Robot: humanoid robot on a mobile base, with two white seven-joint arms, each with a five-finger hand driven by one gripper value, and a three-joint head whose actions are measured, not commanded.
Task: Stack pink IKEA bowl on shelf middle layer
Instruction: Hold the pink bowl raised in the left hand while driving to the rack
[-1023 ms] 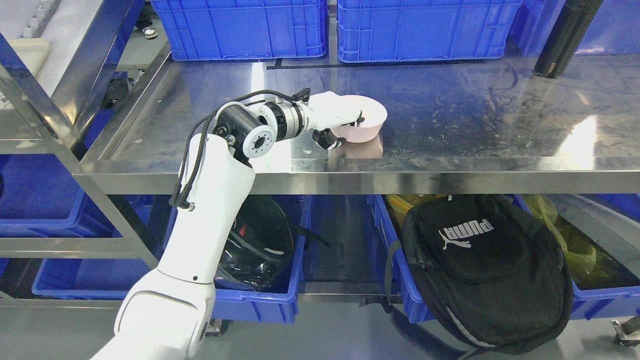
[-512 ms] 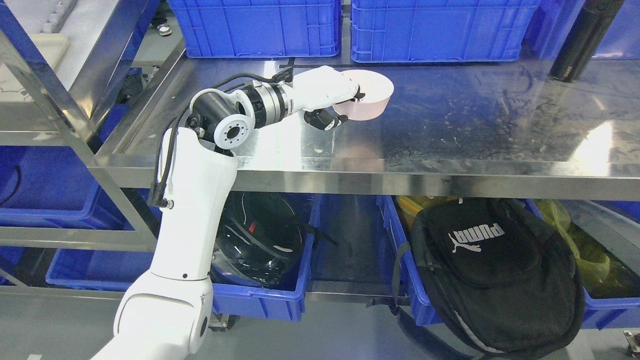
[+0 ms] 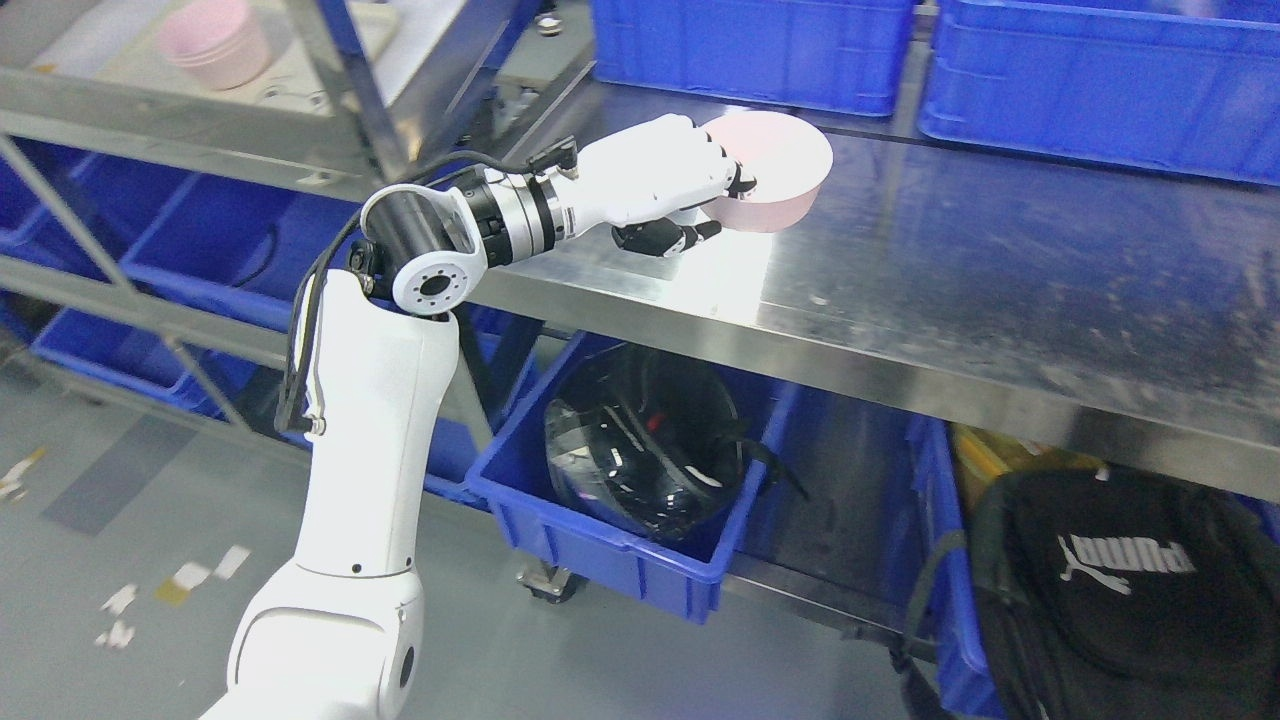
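Observation:
My left hand (image 3: pixel 700 195) is shut on the near rim of a pink bowl (image 3: pixel 780 170), holding it lifted a little above the steel table (image 3: pixel 1000 290). The fingers (image 3: pixel 665 238) curl over the rim into the bowl and the thumb lies under it, outside. At the top left, a stack of pink bowls (image 3: pixel 215 40) stands on a pale tray on the shelf (image 3: pixel 180 120), well left of the held bowl. My right arm does not show.
Blue crates (image 3: pixel 750 45) line the back of the table. Shelf uprights (image 3: pixel 345 90) stand between the table and the stacked bowls. Below the table are a blue bin with a black helmet (image 3: pixel 640 445) and a black backpack (image 3: pixel 1120 590).
The bowl went from resting on the table to lifted in my left hand. The camera has swung left, bringing the shelf and its stacked bowls into view.

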